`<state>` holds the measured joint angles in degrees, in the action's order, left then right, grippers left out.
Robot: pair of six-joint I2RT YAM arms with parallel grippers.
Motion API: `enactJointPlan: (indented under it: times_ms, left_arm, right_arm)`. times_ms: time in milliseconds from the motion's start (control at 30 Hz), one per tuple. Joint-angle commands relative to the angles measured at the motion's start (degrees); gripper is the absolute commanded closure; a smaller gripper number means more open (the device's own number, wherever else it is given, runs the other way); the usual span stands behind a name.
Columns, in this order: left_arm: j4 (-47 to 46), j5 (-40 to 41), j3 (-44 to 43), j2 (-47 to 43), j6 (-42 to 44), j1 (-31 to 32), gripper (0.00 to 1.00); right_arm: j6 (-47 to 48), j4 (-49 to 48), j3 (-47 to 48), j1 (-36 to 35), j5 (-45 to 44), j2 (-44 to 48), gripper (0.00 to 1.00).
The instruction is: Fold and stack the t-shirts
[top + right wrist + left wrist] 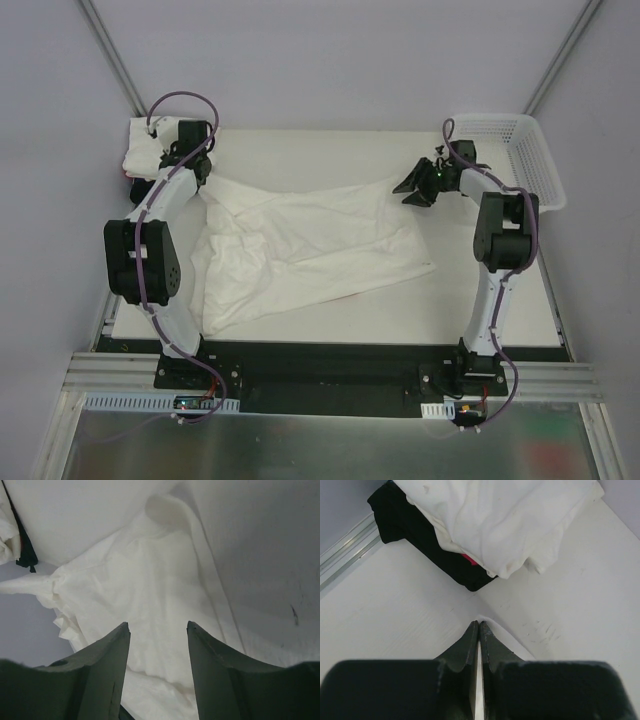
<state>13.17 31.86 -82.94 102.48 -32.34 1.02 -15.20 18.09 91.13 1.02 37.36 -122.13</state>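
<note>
**Left gripper** (479, 625): fingers pressed together, raised above the table (395, 610), just beside the stack (510, 520). A thin edge of the white shirt (310, 240) appears to be nipped between the tips. The cloth is thin and close to the table in colour, so the pinch is judged rather than plainly seen.

**Right gripper** (157, 625): fingers spread, nothing between them. It is held above the end of the white shirt farthest from the stack, over rumpled cloth.

**White shirt:** laid open and creased on the table, one corner close to the stack, the rest running away from it. Not yet folded.

**Stack:** white cloth on top, a black shirt (420, 535) beneath, a sliver of a red shirt (469, 559) between them. A basket (530, 150) is noted beyond the white shirt, on the side away from the stack.

**Step judged:** spreading and flattening ahead of the first fold. The next move is thought to call for the open gripper to be lowered onto the cloth beneath it and closed. The shirt could then be drawn taut away from the stack between two held corners.

**Hard to make out:**
- Which part of the garment lies under the right gripper cannot be told; collar and sleeves are lost in the creases.
- The shirts in the stack cannot be counted.
- In the overhead view the stack is partly covered by the left arm.
</note>
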Motion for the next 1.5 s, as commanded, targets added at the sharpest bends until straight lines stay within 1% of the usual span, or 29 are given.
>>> enactJointPlan:
  times_ms: [0, 233, 467, 633, 800, 967, 1067, 1467]
  left_arm:
    - [-1.3, -0.56, 0.84, -3.86, 0.7, -0.49, 1.0]
    - [-1.22, -2.5, 1.02, -3.16, 0.61, 0.04, 1.0]
    - [-1.22, -2.68, -0.03, -2.11, 0.7, 1.18, 1.0]
    - [-1.22, -2.68, -0.73, -2.02, 1.22, 1.8, 1.0]
    - [-1.3, -2.68, -0.73, -2.19, 1.84, 2.06, 1.0]
    - [-1.3, -2.94, -0.91, -1.75, 1.93, 2.15, 1.0]
    - [-1.22, -3.2, -1.09, -1.23, 1.84, 2.32, 1.0]
    - [-1.13, -2.76, -1.61, -0.79, 2.28, 2.76, 1.0]
  right_arm:
    - [-3.6, -4.02, 5.8, -0.58, 1.04, -5.48, 0.48]
    - [-3.26, -2.53, 11.42, -0.58, 0.34, -9.36, 0.48]
    - [-2.38, -0.51, 15.56, -0.23, -0.8, -10.67, 0.48]
    - [-3.08, -0.6, 18.81, -0.05, -0.45, -13.92, 0.49]
    - [-3.52, 0.11, 23.21, 0.04, -0.8, -16.48, 0.53]
    - [-3.43, 0.11, 23.92, 0.13, -1.15, -17.53, 0.59]
    - [-3.69, -0.07, 24.0, 0.04, -1.15, -18.06, 0.61]
    - [-5.19, -2.09, 23.83, -0.4, -0.89, -19.11, 0.62]
